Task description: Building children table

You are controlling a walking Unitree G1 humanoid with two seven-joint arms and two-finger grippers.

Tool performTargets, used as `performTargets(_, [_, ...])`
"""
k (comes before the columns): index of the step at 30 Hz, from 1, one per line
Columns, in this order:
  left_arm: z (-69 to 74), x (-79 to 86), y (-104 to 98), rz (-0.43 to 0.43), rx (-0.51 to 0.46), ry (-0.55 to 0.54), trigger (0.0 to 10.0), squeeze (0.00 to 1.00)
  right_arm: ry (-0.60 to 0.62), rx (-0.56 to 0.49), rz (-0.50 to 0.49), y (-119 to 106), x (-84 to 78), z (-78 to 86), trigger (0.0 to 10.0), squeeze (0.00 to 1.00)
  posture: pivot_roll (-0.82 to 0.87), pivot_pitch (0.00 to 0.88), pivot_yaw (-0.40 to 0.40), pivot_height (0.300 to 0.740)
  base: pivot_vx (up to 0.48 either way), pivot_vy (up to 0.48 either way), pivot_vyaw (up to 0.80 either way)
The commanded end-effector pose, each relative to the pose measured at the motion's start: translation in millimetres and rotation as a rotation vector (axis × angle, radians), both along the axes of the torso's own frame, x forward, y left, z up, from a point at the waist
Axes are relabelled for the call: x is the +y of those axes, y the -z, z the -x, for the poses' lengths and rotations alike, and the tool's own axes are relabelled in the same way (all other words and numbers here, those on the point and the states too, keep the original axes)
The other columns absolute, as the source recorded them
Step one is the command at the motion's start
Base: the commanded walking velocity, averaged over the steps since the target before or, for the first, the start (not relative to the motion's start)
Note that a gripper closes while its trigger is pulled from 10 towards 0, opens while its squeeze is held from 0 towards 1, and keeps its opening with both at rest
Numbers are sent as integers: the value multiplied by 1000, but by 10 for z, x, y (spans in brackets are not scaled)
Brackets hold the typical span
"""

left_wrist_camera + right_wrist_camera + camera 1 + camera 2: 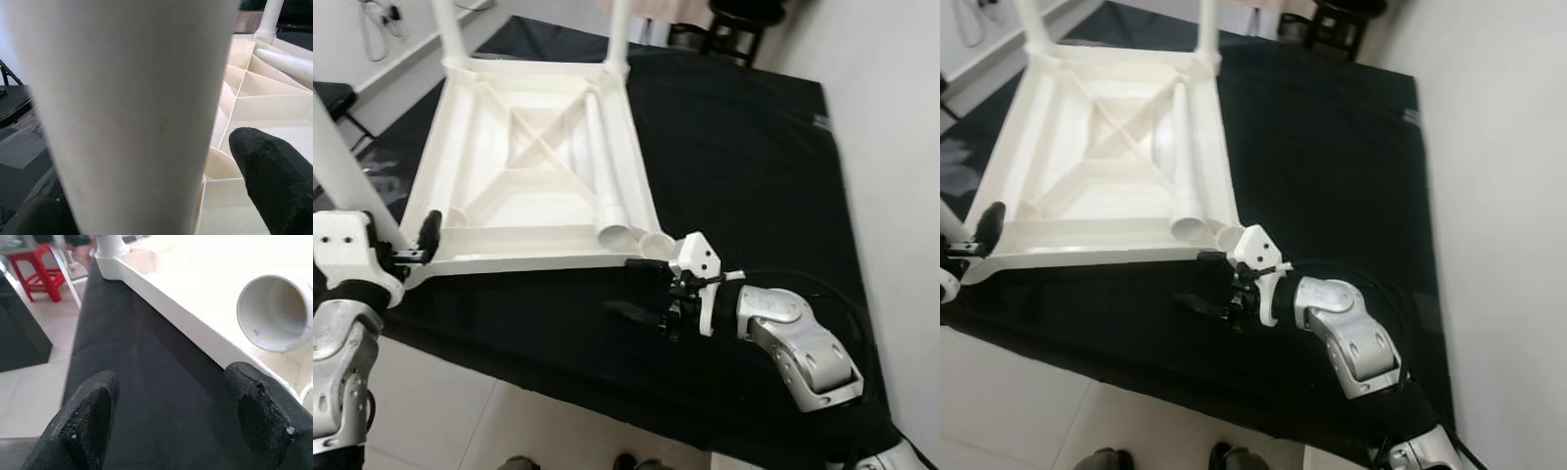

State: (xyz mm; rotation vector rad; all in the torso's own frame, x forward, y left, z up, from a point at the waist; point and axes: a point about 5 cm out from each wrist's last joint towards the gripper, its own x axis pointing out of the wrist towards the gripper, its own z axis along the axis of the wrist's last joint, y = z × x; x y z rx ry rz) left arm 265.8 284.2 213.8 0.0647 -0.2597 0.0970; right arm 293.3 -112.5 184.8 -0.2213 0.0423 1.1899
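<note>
The white tabletop (533,166) lies upside down on a black-covered surface (744,176), ribs facing up. Two legs stand at its far corners, and a loose leg (607,176) lies inside it along its right side, open end toward the near right corner. At the tabletop's near left corner, the left gripper (416,245) grips a third leg (342,162), its fingers (274,171) clenched round the tube. The right gripper (171,416) hovers just outside the near right corner, fingers spread and empty. The left leg seems only part-seated, though the socket is hidden; pushed off-axis it could jam, or slide the tabletop on the cloth.
</note>
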Motion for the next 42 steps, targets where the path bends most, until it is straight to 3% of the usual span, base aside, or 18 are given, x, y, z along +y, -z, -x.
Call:
performTargets(1, [0,-95,5,-9,11,49,10000,0,-39,-35,-7,-82,6,27,10000,0,99,212,-131,740,0,0,0])
performTargets(6, [-16,-155,-3,-9,9,57,10000,0,-147,-132,131,-125,135,93,10000,0,100,213,-126,740,0,0,0])
performTargets(8, [-17,-171,-14,-13,-4,30,10000,0,-199,-217,261,-107,311,113,10000,0,102,217,-124,740,0,0,0])
performTargets(12, [-8,-178,-6,-14,-6,8,10000,0,-189,-251,282,-130,437,87,10000,0,104,219,-127,740,0,0,0])
performTargets(15, [21,-205,46,-5,4,-21,10000,0,-121,-277,311,-168,640,-27,10000,0,109,223,-131,740,0,0,0])
performTargets(19, [47,-241,92,1,14,-27,10000,0,-46,-280,341,-194,751,-151,10000,0,112,227,-136,740,0,0,0])
performTargets(30, [76,-300,154,5,30,-36,10000,0,-62,-328,458,-253,843,-251,10000,0,109,235,-145,740,0,0,0])
performTargets(36, [87,-311,142,7,22,-45,10000,0,0,-333,489,-312,1018,-401,10000,0,112,240,-155,740,0,0,0])
performTargets(42, [94,-318,137,8,18,-49,10000,0,53,-268,666,-188,1007,-511,10000,0,112,243,-159,740,0,0,0])
